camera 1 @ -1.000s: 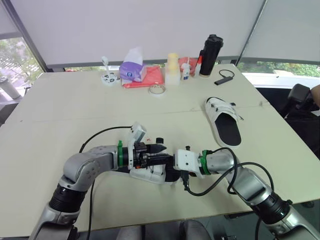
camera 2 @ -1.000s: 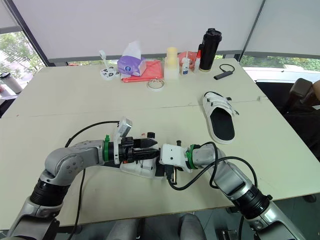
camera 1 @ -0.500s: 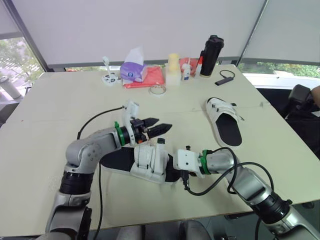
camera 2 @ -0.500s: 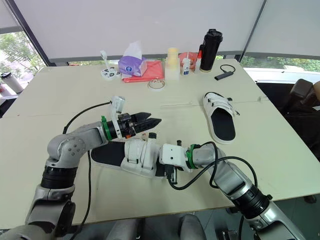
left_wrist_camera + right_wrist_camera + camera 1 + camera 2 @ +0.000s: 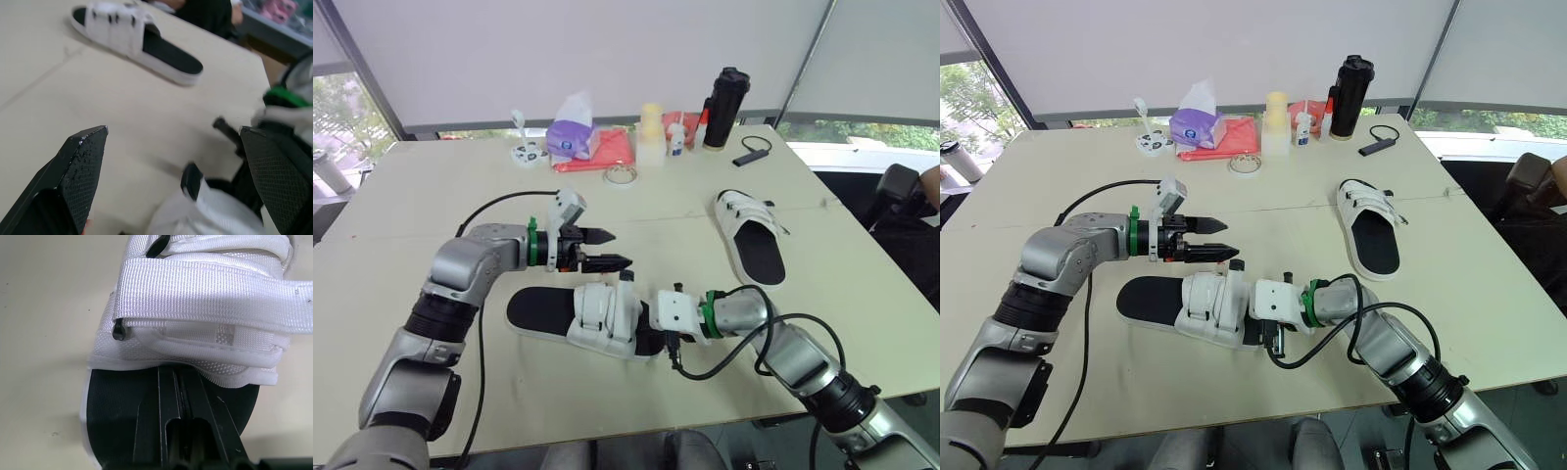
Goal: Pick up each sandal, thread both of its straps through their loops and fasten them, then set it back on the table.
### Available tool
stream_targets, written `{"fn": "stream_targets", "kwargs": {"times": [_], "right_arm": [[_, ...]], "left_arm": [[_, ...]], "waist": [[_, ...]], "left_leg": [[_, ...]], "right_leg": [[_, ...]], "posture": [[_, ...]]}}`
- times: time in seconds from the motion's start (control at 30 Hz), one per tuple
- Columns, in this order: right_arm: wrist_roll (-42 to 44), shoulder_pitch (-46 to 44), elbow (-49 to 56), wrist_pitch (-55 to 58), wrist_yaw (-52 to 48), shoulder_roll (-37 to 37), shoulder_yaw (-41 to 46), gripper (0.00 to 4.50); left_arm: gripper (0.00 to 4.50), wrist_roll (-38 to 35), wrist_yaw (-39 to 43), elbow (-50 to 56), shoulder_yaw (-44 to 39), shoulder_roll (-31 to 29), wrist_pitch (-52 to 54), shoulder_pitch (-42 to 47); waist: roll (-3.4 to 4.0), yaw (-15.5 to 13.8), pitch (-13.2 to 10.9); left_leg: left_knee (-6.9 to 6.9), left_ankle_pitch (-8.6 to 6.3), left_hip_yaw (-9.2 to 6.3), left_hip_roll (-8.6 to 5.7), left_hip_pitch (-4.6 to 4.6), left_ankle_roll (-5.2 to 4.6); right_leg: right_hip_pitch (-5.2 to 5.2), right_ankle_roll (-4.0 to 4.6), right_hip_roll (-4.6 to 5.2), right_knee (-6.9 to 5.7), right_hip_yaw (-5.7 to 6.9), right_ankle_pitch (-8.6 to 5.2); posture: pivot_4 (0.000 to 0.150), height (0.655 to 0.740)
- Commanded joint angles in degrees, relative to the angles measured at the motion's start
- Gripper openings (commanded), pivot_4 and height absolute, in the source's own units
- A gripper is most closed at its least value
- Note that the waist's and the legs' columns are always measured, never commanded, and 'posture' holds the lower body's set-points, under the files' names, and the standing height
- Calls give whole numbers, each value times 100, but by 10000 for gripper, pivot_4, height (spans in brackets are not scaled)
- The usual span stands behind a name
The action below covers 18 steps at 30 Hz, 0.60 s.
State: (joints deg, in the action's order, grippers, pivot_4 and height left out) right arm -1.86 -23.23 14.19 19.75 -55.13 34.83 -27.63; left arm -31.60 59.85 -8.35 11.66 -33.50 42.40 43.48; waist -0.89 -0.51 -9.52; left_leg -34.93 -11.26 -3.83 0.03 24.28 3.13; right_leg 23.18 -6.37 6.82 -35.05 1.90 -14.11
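We see the sandal (image 5: pixel 536 309) flat on the table (image 5: pixel 431 196), long axis left-right. Our right gripper (image 5: pixel 180 376), closed, lies on its right end. Our left gripper (image 5: pixel 613 250), spread wide, hovers just behind the straps (image 5: pixel 605 311).

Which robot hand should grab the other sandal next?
Probably right: the far sandal lies on the right arm's side of the table. The right gripper is shut, pressed on the insole of the near sandal.
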Motion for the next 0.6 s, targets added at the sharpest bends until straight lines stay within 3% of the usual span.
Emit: {"fn": "stream_targets", "kwargs": {"times": [0.03,0.6], "right_arm": [[-355,122,-560,200,93,83,-129,0],[-380,194,-499,222,156,111,-107,0]], "left_arm": [[44734,261,369,-279,66,90,-320,326],[44734,654,893,-477,257,533,-228,294]], "waist": [[0,-2,0],[-2,-6,-1]], "left_leg": [[0,1,0,0,4,-1],[0,11,1,0,13,-18]], "right_leg": [[2,0,0,0,0,0],[-9,-2,-1,-8,0,1]], "posture": [[1500,7296],[1500,7296]]}}
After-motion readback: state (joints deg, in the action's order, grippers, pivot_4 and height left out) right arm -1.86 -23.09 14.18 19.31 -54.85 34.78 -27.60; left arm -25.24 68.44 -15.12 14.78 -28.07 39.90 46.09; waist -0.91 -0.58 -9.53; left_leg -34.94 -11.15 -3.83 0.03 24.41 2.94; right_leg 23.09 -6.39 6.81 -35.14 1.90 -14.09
